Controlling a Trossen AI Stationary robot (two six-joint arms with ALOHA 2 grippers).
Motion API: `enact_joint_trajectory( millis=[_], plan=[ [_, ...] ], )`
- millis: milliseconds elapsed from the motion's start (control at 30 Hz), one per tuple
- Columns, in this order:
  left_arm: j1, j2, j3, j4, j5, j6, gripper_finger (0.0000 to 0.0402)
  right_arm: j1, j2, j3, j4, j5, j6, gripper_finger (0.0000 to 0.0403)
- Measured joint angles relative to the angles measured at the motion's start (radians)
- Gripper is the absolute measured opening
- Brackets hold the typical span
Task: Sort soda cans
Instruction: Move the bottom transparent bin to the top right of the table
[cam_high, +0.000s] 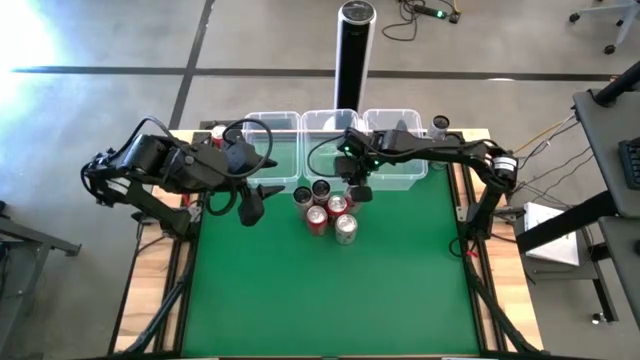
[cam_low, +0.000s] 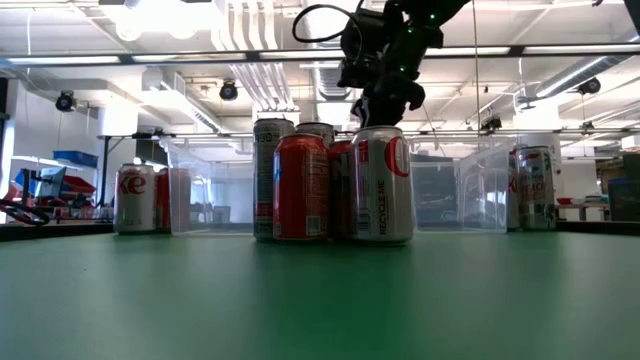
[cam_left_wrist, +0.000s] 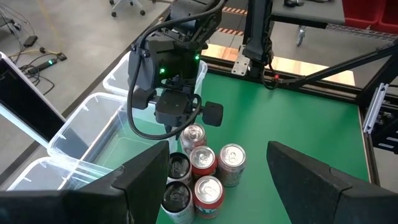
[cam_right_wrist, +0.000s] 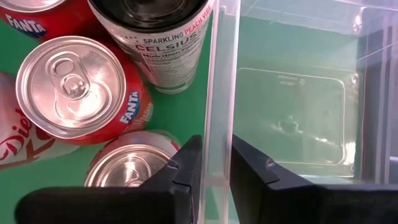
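Several soda cans (cam_high: 328, 208) stand upright in a cluster on the green mat, just near of the clear bins: red ones (cam_right_wrist: 78, 90), a silver-white one (cam_low: 382, 185) and dark-topped ones (cam_left_wrist: 179, 167). More cans stand at the far left (cam_low: 135, 198) and far right (cam_low: 535, 188) beside the bins. My right gripper (cam_right_wrist: 217, 143) hangs over the cluster's far side, fingers pointing down with a narrow gap. The middle bin's near wall (cam_right_wrist: 219, 93) shows through that gap. My left gripper (cam_left_wrist: 217, 149) waits open to the left of the cluster (cam_high: 260, 200), holding nothing. My right gripper's fingers (cam_right_wrist: 186, 168) stand on either side of the rim of the bin's near wall (cam_right_wrist: 217, 162), coming from above. Whether they touch the wall or hang over it, I cannot tell. They touch no can.
Three clear bins (cam_high: 270, 140) (cam_high: 330, 135) (cam_high: 395, 145) line the table's far edge. A tall black-and-silver post (cam_high: 355, 45) stands behind them. The near half of the green mat (cam_high: 330, 300) holds nothing.
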Motion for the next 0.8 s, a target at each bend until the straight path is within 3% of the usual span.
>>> enact_joint_trajectory(
  millis=[367,800],
  plan=[
    [0.0,-0.002,0.0,0.0,0.0,-0.019,0.0254,-0.001,0.0,0.0,0.005,-0.003,0.143,0.0055],
    [0.0,-0.004,0.0,0.0,0.0,-0.017,0.0254,0.001,-0.001,0.0,0.004,-0.002,0.171,0.0069]
  ],
)
